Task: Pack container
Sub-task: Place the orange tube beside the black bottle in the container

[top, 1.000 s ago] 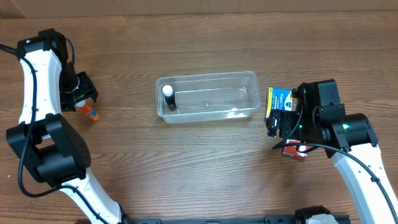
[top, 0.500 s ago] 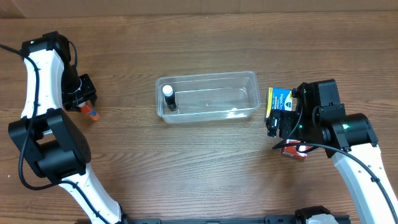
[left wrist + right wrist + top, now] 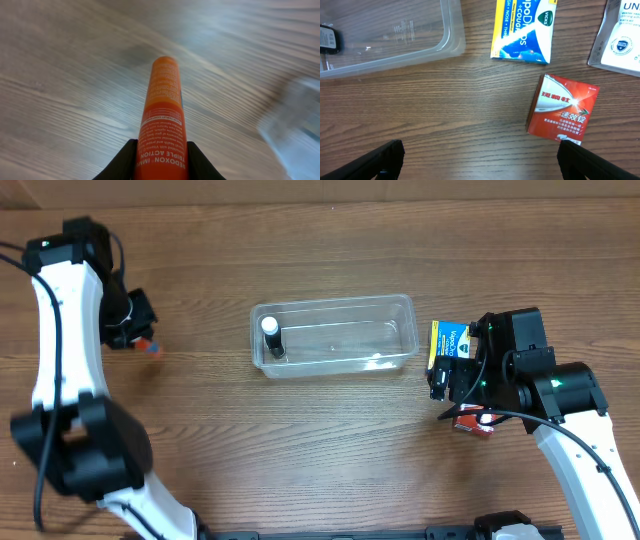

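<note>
The clear container (image 3: 335, 302) lies mid-table with a black, white-capped bottle (image 3: 272, 337) standing in its left end. My left gripper (image 3: 135, 332) at the far left is shut on an orange Redoxon tube (image 3: 162, 110). The tube's end pokes out below the gripper (image 3: 151, 348), and its far end points away over the wood. My right gripper (image 3: 480, 160) hangs open over bare table to the right of the container (image 3: 395, 55), with nothing between its fingers. A red box (image 3: 562, 112) lies just ahead of its right finger.
A yellow and blue Vicks box (image 3: 450, 342) lies next to the container's right end. A white packet (image 3: 620, 35) lies further right. The left wrist view is blurred, and the container shows there as a pale shape (image 3: 297, 125) at the right.
My left gripper has closed on the orange tube and carried it a little up the table, away from where it lay. The right arm has not moved.
</note>
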